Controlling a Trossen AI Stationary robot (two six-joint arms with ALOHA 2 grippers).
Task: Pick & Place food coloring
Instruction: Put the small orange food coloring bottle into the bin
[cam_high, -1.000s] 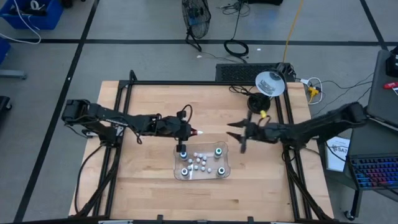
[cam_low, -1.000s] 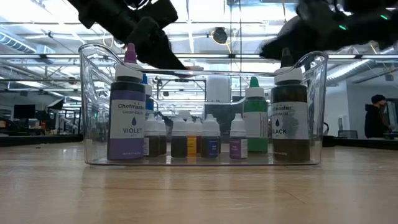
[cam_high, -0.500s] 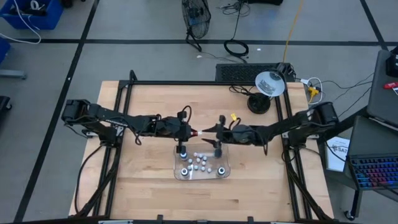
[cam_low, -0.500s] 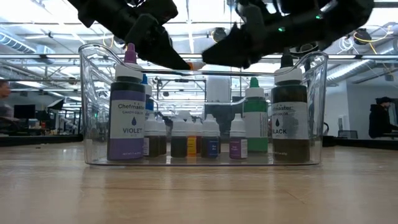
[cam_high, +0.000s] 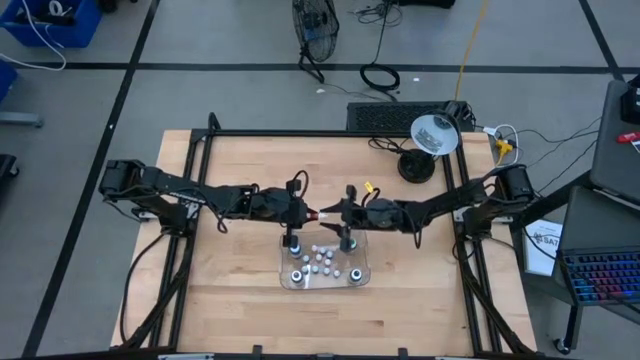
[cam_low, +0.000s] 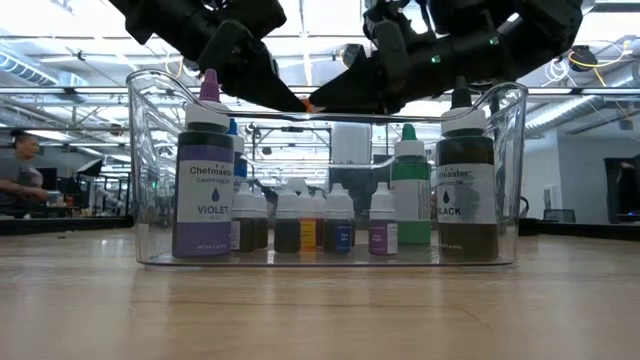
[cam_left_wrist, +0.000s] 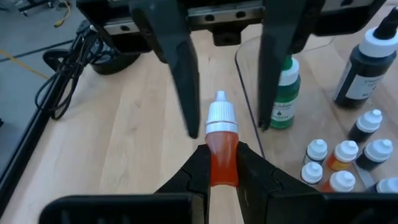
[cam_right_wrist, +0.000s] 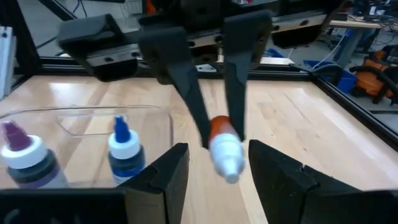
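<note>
A small orange food coloring bottle (cam_left_wrist: 222, 138) with a white cap (cam_right_wrist: 226, 155) hangs in the air past the far edge of the clear tray (cam_high: 361, 243). My left gripper (cam_left_wrist: 222, 163) is shut on it. My right gripper (cam_right_wrist: 219, 152) is open, one finger on each side of the cap, with a gap on both sides. In the high view the two grippers meet tip to tip: left (cam_high: 308, 213), right (cam_high: 331, 213). The tray rests flat on the table. Upright in it stand the violet (cam_low: 204, 180), black (cam_low: 465, 180), green (cam_left_wrist: 285, 93) and blue (cam_right_wrist: 124, 152) bottles, and several small ones (cam_high: 320, 262). My left gripper pinches the bottle's orange body (cam_left_wrist: 222, 149) between its two fingers. They come from the table's left, slanting a little downward, and lie along the bottle. The bottle is lifted clear, with its white cap pointing toward the table's right and my right gripper.
A desk lamp (cam_high: 434, 134) with a dark round base (cam_high: 417, 166) stands at the table's far right. Black frame rails (cam_high: 330, 133) run along the table's far and side edges. Bare wood lies on the near side of the tray and to its left.
My right gripper has swept from the right of the tray toward the table's left. Its open fingers now stand on either side of the held bottle's cap. The left gripper and the bottle have stayed where they were.
</note>
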